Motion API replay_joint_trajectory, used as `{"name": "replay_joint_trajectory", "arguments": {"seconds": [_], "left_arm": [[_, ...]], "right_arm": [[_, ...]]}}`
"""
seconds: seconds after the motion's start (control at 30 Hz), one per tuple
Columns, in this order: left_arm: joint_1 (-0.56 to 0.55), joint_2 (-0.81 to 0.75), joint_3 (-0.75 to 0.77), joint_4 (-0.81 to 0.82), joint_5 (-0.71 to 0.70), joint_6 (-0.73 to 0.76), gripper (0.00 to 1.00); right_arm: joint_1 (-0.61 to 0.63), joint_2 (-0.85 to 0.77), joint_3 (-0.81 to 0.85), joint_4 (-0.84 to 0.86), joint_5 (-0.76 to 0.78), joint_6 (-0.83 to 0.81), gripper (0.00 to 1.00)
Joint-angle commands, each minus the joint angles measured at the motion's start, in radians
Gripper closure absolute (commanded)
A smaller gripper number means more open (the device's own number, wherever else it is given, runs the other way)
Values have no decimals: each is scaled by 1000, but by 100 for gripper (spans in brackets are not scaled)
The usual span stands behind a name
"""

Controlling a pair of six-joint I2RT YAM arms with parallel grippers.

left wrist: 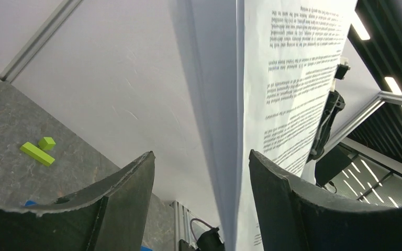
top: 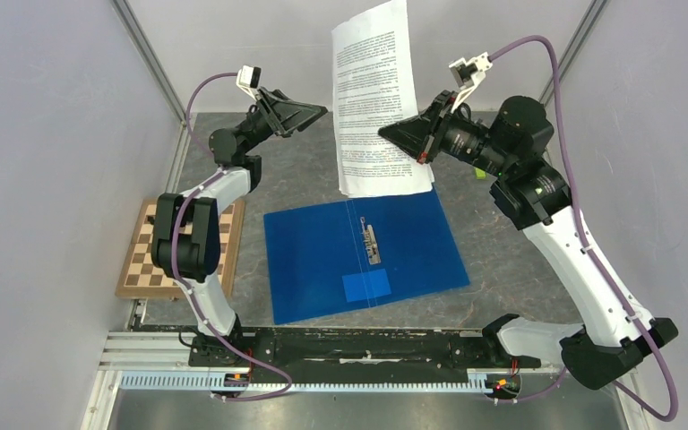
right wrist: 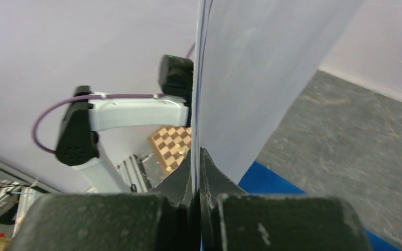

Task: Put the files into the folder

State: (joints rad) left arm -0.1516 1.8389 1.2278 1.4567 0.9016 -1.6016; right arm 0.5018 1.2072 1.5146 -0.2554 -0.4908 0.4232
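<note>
top external | folder (top: 313, 260) open flat (clip (top: 372, 244) inside) | right fingers (top: 401, 134) pinch files (top: 376, 98) | left fingers (top: 309, 114) apart

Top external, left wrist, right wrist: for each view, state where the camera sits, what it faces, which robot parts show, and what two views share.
Top external: above, behind the bases, looking down; left arm, right arm, files held upright, open folder lying flat.
Left wrist: on that wrist, tilted up past open left fingers at the files' printed face.
Right wrist: on that wrist, along shut right fingers pinching the files edge-on; left arm beyond.
Shared: top and right wrist both show the chessboard.
</note>
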Motion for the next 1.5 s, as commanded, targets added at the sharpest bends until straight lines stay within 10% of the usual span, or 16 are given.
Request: {"name": "replay_joint_trajectory", "arguments": {"seconds": [0.0, 0.13, 0.33, 0.43, 0.97, 1.47], "left_arm": [[0, -37, 26, 80, 48, -70, 29], [5, -100, -63, -246, 25, 145, 34], [-55, -159, 98, -1644, -406, 811, 36], [-136, -76, 245, -2041, -712, 911, 36], [-410, 93, 75, -2295, -1290, 650, 55], [-420, 173, 135, -2333, -1317, 722, 55]], "right_arm": [[0, -16, 38, 154, -105, 93, 100], [0, -34, -63, 344, -183, 239, 100], [-147, -72, -506, 214, -147, 256, 100], [-230, -36, -789, 166, -90, 157, 100], [-243, 31, -1035, 148, 322, -29, 100], [-200, 96, -991, 198, 329, -65, 100]]}}
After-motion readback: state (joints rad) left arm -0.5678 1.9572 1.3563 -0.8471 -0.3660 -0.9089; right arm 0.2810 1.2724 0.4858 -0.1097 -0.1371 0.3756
